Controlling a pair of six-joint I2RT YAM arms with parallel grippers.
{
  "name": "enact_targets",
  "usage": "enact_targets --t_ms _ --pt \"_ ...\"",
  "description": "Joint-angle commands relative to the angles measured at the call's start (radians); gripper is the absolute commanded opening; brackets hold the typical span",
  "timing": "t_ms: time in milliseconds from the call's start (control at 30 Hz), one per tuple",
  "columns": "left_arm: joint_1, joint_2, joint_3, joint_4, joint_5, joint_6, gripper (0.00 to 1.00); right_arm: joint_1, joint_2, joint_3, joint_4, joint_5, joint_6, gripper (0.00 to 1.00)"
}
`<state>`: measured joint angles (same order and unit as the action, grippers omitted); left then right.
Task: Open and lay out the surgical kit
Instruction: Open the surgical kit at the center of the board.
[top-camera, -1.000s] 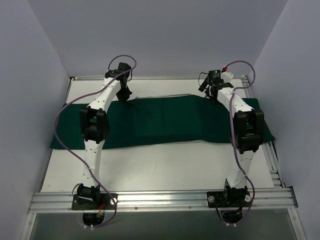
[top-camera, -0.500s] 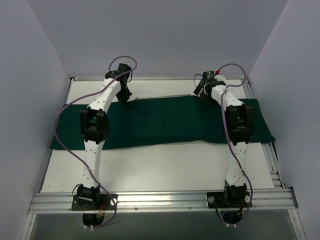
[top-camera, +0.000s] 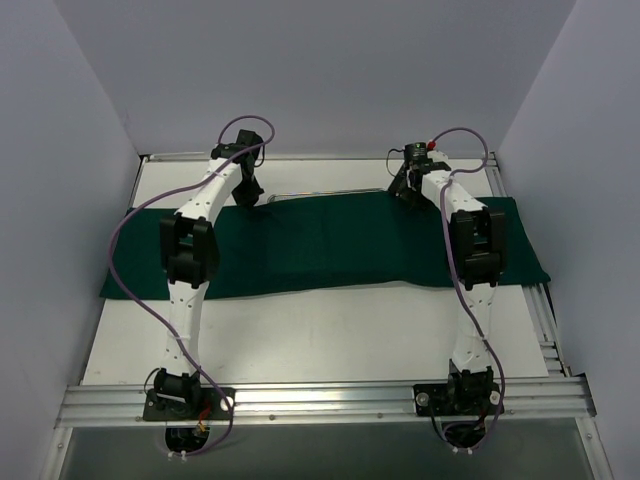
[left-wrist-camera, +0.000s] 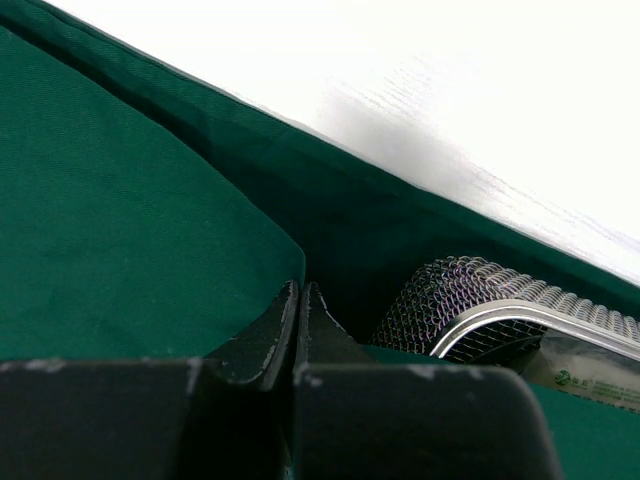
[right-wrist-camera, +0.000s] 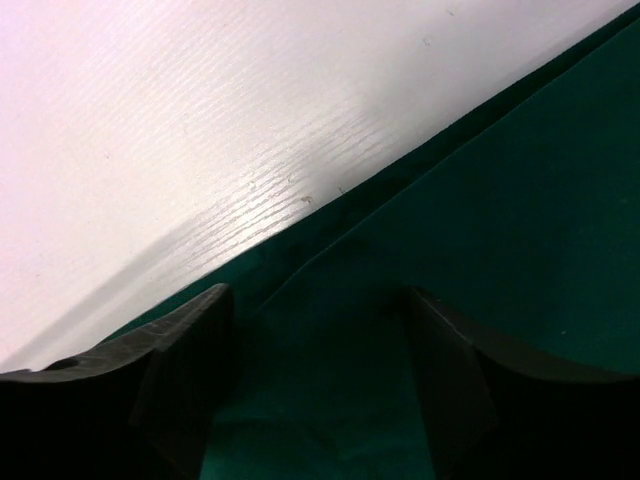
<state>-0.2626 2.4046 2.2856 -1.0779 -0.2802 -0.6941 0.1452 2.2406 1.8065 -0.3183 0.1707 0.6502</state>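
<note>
Cloth (top-camera: 330, 245): dark green, spread as a wide band across the middle of the white table (top-camera: 330, 335), running from the 9 o'clock side to the 3 o'clock side in the top view. Its right end reaches the table's edge rail. The surface lies mostly flat, with a slight wave along the near hem.

Tray (left-wrist-camera: 455, 300): silver wire mesh. One rounded corner shows under a lifted flap at the cloth's far edge, seen from the left wrist camera. The rest is covered. In the top view only a thin bright line at the cloth's 12 o'clock edge may belong to it.

Pouch (left-wrist-camera: 590, 372): clear, lying inside the tray at its exposed corner. Its contents cannot be made out.

Left gripper (top-camera: 250, 196): at the cloth's far edge, well in from its left corner. The fingers (left-wrist-camera: 282, 325) are pressed together, and the raised flap's edge runs into their tips, so it appears to pinch the cloth there.

Right gripper (top-camera: 405, 190): at the cloth's far edge, well in from its right corner. The fingers (right-wrist-camera: 185, 385) stand clearly apart, spread over the far hem with cloth between them and nothing clamped. Contact with the cloth cannot be judged.

Surroundings: an aluminium rail (top-camera: 320, 398) at 6 o'clock carries both arm bases.
</note>
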Motion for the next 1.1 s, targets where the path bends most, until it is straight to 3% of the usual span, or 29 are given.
enact_targets --t_ms 0,200,333,633,800,1067 --pt "0.005 -0.082 0.002 0.015 -0.011 0.015 0.02 0.007 -0.047 -0.006 -0.030 0.010 -0.011 0.62" --pt "0.006 -0.085 0.002 0.012 -0.011 0.016 0.02 0.007 -0.076 -0.029 -0.021 0.026 -0.011 0.46" --pt "0.008 -0.085 0.003 0.015 -0.011 0.016 0.02 0.007 -0.087 -0.030 -0.022 0.033 -0.015 0.30" --pt "0.008 -0.090 0.005 0.012 -0.014 0.024 0.02 0.007 -0.114 -0.052 -0.024 0.035 -0.018 0.10" --pt "0.008 -0.091 0.009 0.003 -0.019 0.038 0.02 0.005 -0.137 -0.058 -0.025 0.046 -0.023 0.00" --pt "0.013 -0.128 0.003 -0.014 -0.065 0.067 0.02 0.005 -0.199 -0.067 -0.042 0.093 -0.032 0.00"
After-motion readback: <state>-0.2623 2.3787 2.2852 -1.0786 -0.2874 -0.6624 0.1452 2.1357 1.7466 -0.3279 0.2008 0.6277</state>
